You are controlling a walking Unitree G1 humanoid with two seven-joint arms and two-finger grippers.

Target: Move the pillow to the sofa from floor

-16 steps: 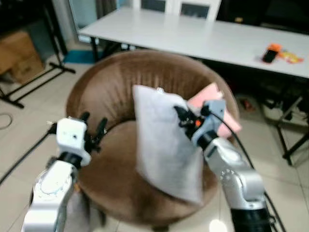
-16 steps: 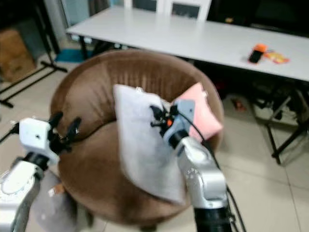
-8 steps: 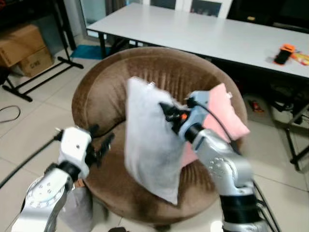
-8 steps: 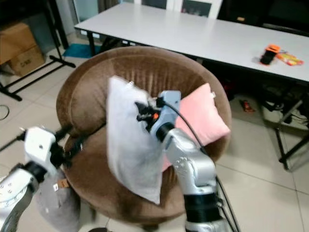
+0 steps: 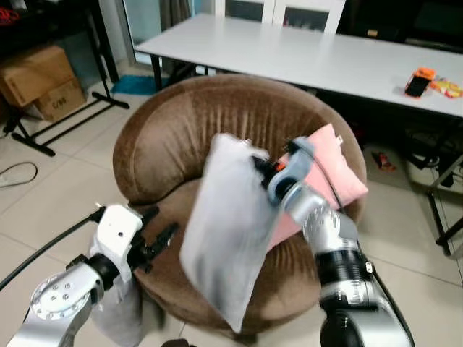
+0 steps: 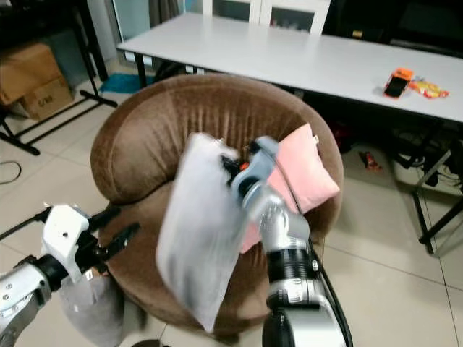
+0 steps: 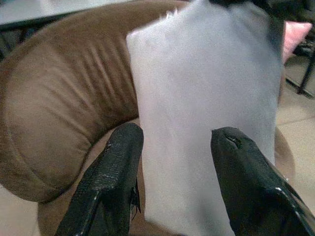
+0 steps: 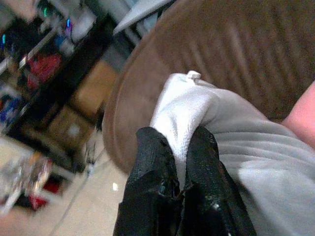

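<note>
One grey pillow (image 5: 230, 246) hangs over the sofa (image 5: 173, 137) seat's front edge, pinched by its top corner in the right gripper (image 8: 179, 189). Soft and light, it droops; that corner suits gripping. Left gripper (image 7: 172, 147) waits, fingers apart.

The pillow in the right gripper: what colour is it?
Plain light grey pillow, pinched at its top corner by the right gripper; clearest in the left wrist view.

My two head cameras look forward and down over the brown round sofa (image 5: 217, 130) toward the white table (image 5: 318, 58), sharing that scene, while each wrist camera sits close behind its own fingers, facing the grey pillow (image 7: 206, 113).
</note>
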